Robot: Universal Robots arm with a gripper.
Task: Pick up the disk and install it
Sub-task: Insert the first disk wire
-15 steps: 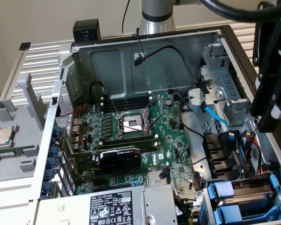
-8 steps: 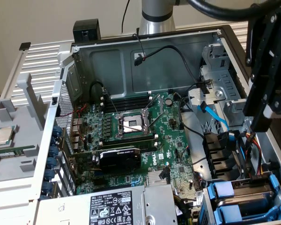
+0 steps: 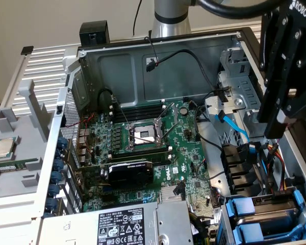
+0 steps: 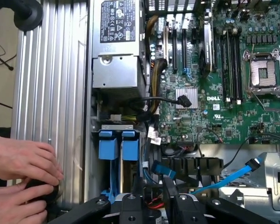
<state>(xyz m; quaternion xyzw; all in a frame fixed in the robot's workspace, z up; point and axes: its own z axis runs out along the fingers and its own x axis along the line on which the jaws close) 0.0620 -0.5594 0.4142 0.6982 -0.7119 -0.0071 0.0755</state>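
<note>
1. Over the open case's right side in the exterior view hangs the gripper (image 3: 273, 130), a black, angular linkage, well above the drive cage.
2. Its two matte black fingers (image 4: 170, 196) stand partly apart in the wrist view. Cables show through the gap and nothing is clamped between them.
3. At the near right corner of the case, the disk (image 3: 270, 205) shows as a dull grey slab framed in glossy blue plastic. It lies in the drive cage with its label out of sight. A second blue carrier front (image 3: 247, 234) sits just nearer. Which of the two is the task's own I cannot tell for sure.
4. A green motherboard (image 3: 158, 148) covers the case floor, with a bare square metal socket (image 3: 144, 133) at its middle and a black finned card (image 3: 130, 171) nearer.
5. A silver sheet-metal box (image 3: 137, 224) with a black-and-white label sits at the near edge.
6. Outside the case, at the exterior view's left, a small square silver chip (image 3: 3, 148) rests on a grey plastic tray.
7. A person's hands (image 4: 23, 161) are over the ribbed aluminium panel beside the case — fingers curled on something dark and rounded.
</note>
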